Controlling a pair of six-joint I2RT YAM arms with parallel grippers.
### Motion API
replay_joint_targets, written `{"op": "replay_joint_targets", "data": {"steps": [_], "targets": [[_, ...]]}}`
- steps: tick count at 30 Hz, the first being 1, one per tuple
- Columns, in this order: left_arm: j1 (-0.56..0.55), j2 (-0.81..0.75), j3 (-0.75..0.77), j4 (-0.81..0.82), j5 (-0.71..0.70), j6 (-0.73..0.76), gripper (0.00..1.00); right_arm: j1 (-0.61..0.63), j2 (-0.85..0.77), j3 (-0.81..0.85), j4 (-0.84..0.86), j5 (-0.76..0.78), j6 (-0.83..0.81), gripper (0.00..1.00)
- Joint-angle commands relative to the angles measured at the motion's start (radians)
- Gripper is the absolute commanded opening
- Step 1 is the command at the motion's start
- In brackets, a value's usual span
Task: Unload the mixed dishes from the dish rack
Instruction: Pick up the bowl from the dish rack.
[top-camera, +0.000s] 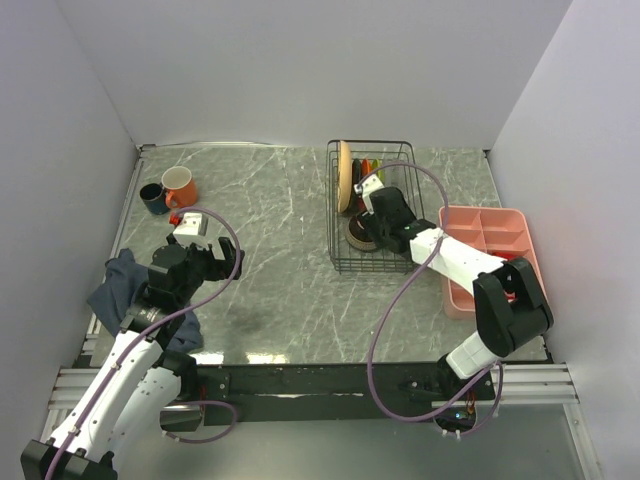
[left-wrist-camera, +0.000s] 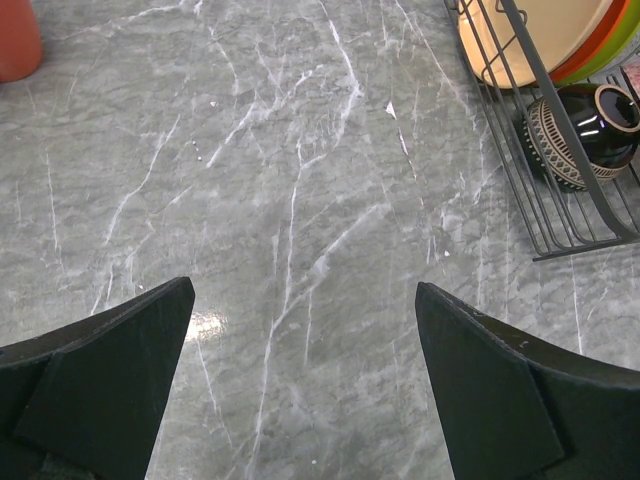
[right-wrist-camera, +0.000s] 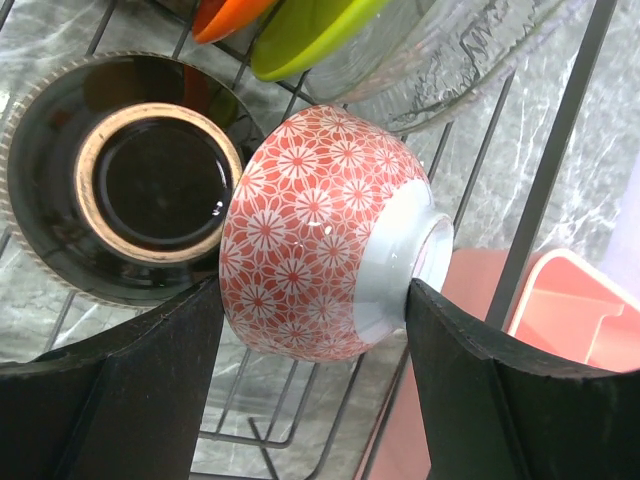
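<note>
Two pieces look unloaded to me: the orange mug (top-camera: 181, 186) and the small dark-blue cup (top-camera: 152, 197) stand side by side on the worktop (top-camera: 290, 260), well beyond my left fingers (left-wrist-camera: 110, 380). Those are spread wide with nothing between them, hanging over bare marble.

My right fingers (right-wrist-camera: 130, 400) are down inside the dish rack (top-camera: 360, 268). They are closed across a red flower-patterned bowl (right-wrist-camera: 320, 240) lying on its side, one finger on its wall near the rim, the other against its foot. I can't tell whether it is clear of the wires.

Beside the rim-side finger a dark bowl (right-wrist-camera: 150, 175) lies in the rack. Beyond the fingertips stand an orange plate (right-wrist-camera: 225, 15), a green plate (right-wrist-camera: 310, 30) and a clear glass dish (right-wrist-camera: 470, 50). The overhead view adds a tan plate (top-camera: 344, 175).

I judge the job early, with most of the load sitting in the rack and the red bowl the piece in hand.
</note>
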Motion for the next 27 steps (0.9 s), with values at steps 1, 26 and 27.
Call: {"op": "replay_joint_targets", "data": {"steps": [1, 26, 27], "targets": [[-0.003, -0.011, 0.007, 0.034, -0.003, 0.014, 1.00, -0.031, -0.061, -0.007, 0.038, 0.013, 0.031, 0.41], [-0.004, 0.015, 0.008, 0.034, 0.032, 0.005, 0.99, -0.033, -0.169, 0.014, 0.018, -0.171, 0.195, 0.38], [-0.004, 0.015, 0.008, 0.034, 0.034, 0.003, 0.99, -0.033, -0.173, 0.017, 0.017, -0.173, 0.205, 0.37]]}}
